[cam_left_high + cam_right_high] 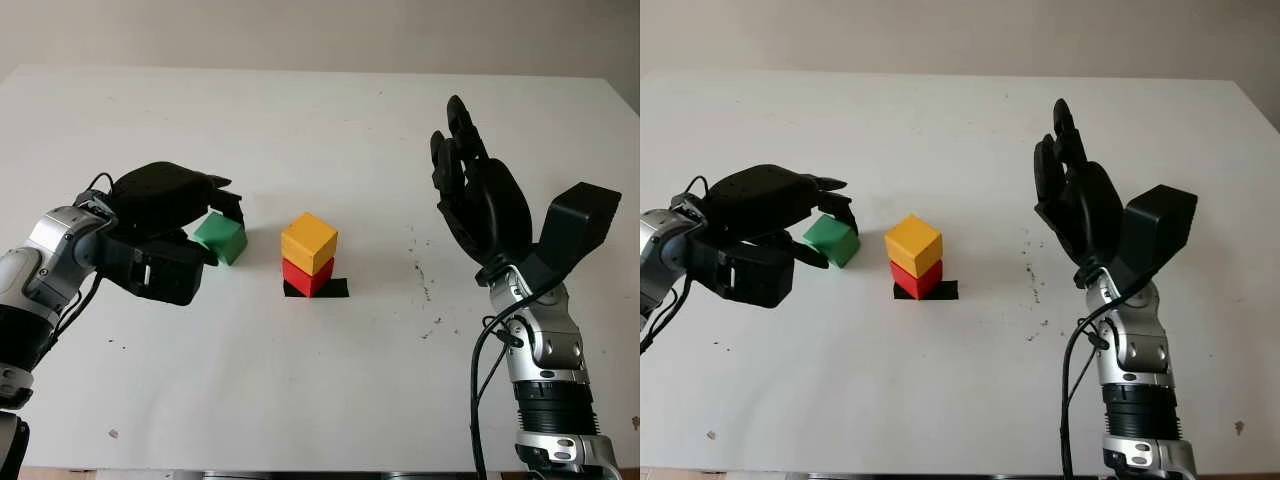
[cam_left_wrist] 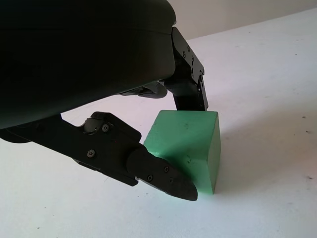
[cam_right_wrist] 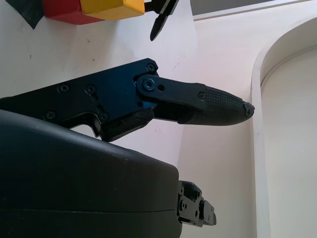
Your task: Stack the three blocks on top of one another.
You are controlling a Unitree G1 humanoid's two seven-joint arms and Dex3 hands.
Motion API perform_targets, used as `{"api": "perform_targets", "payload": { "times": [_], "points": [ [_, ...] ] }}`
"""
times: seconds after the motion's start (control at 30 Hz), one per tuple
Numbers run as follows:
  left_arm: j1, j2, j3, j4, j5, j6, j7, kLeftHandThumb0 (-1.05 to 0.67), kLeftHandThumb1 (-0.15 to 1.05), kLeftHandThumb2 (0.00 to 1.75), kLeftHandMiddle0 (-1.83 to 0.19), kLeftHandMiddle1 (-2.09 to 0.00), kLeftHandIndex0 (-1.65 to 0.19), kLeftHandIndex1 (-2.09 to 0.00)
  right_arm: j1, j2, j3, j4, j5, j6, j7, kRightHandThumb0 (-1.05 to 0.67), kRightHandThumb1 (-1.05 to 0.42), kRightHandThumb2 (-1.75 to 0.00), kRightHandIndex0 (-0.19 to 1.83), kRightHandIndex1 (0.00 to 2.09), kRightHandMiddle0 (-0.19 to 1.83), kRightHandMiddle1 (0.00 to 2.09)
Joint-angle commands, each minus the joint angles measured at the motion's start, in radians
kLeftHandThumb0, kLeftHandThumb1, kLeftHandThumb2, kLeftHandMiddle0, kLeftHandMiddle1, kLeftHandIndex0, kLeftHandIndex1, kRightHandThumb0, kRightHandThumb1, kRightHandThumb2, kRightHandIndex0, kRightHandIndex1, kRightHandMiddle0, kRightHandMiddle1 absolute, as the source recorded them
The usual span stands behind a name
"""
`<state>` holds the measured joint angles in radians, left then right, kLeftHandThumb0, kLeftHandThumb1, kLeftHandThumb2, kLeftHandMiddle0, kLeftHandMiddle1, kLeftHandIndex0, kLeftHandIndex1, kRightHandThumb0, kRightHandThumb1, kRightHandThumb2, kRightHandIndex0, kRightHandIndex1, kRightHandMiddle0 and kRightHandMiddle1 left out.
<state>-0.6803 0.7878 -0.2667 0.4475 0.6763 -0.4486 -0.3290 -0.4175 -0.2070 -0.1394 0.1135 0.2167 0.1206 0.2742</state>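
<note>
White and bare but for a few dark specks, the table (image 1: 320,400) runs back to a pale wall. Near its middle a yellow block (image 1: 308,242) sits on a red block (image 1: 306,276), turned a little off square, and the red one stands on a small black patch (image 1: 334,288). So 2 of the 3 blocks are already stacked.

Just to the left of that stack is the green block (image 1: 221,238), and the left hand (image 1: 170,232) is closed around it. In the left wrist view 1 finger (image 2: 190,94) comes down against the block's far top edge and another finger (image 2: 161,174) presses its near lower side, with the block's bottom corner touching or barely off the table. The step in hand looks like the grasp of the third block.

The next move likely calls for a straight lift, a short carry to the right, and a careful lowering onto the yellow block, squared to its top so the rotated stack is not nudged.

The right hand (image 1: 478,195) is held up above the table to the right of the stack, well apart from it, open and holding nothing.

Whether the green block is still fully resting on the table is hard to judge. The left hand's shell hides the block's left side, and its third finger cannot be made out.
</note>
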Motion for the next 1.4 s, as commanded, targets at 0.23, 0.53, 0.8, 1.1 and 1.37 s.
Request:
{"api": "perform_targets", "payload": {
  "times": [0.23,0.53,0.8,1.1,1.37],
  "points": [
    [-0.003,0.036,-0.007,-0.031,0.084,-0.013,0.066,-0.34,0.97,0.06,-0.40,-0.07,-0.40,-1.20,0.001,-0.009,-0.008,-0.004,0.002,-0.012,0.006,-0.72,-1.05,-0.58,-0.19,0.00,-0.19,0.00],
    [-0.077,0.062,0.017,-0.117,0.038,-0.039,-0.023,-0.37,0.96,0.05,-0.42,-0.05,-0.47,-1.09,-0.004,-0.011,-0.004,0.011,-0.008,-0.029,0.011,-0.71,-1.05,-0.56,-0.19,0.00,-0.19,0.00],
    [-0.321,0.055,0.003,-0.159,-0.109,0.041,-0.417,-0.36,0.94,0.05,-0.46,-0.06,-0.53,-1.11,-0.018,-0.005,0.011,0.046,-0.027,-0.060,0.016,-0.72,-1.05,-0.57,-0.19,0.00,-0.19,0.00],
    [-0.542,-0.022,-0.047,-0.093,-0.195,0.075,-0.663,-0.37,0.96,0.06,-0.46,-0.06,-0.51,-1.09,-0.039,0.026,0.032,0.084,-0.050,-0.082,-0.023,-0.72,-1.05,-0.54,-0.19,0.00,-0.19,0.00],
    [-0.682,-0.114,-0.083,0.038,-0.205,0.069,-0.702,-0.41,0.98,0.05,-0.41,-0.05,-0.43,-1.35,-0.047,0.048,0.036,0.113,-0.051,-0.100,-0.029,-0.72,-1.05,-0.52,-0.19,0.00,-0.19,0.00]
  ]
}}
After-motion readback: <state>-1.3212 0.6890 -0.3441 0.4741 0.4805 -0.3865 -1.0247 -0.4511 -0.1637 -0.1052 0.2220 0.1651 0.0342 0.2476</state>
